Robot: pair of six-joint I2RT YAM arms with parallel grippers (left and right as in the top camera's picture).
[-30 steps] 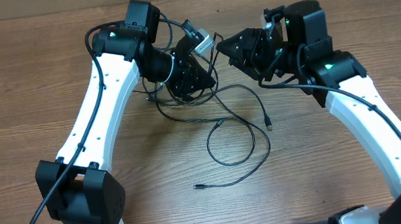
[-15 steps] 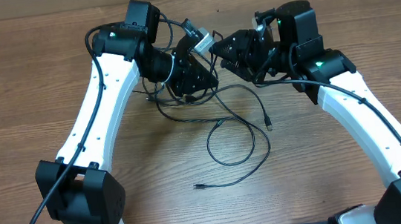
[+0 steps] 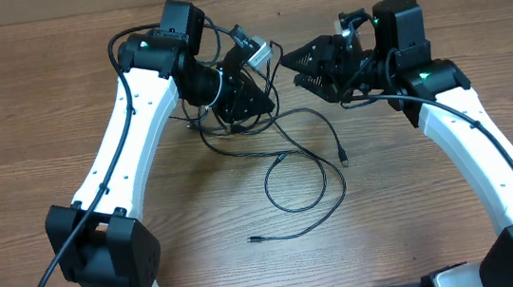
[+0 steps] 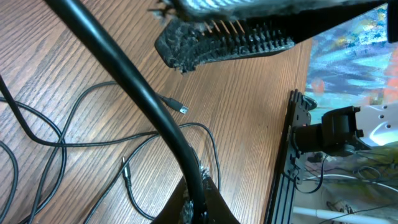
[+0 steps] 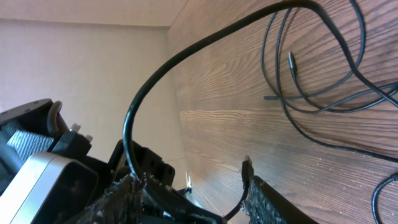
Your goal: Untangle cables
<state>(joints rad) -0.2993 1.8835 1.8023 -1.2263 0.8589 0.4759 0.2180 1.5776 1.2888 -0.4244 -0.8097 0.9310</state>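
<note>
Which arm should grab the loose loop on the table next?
Right, probably. The left arm has its jaws shut on a cable; the right arm has jaws apart, near the loose loop.

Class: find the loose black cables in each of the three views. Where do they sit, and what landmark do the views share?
Overhead: the cables loop at the picture's centre.
Left wrist: the cables lie at lower left.
Right wrist: the cables lie at upper right.
Shared landmark: the wooden table under them.
</note>
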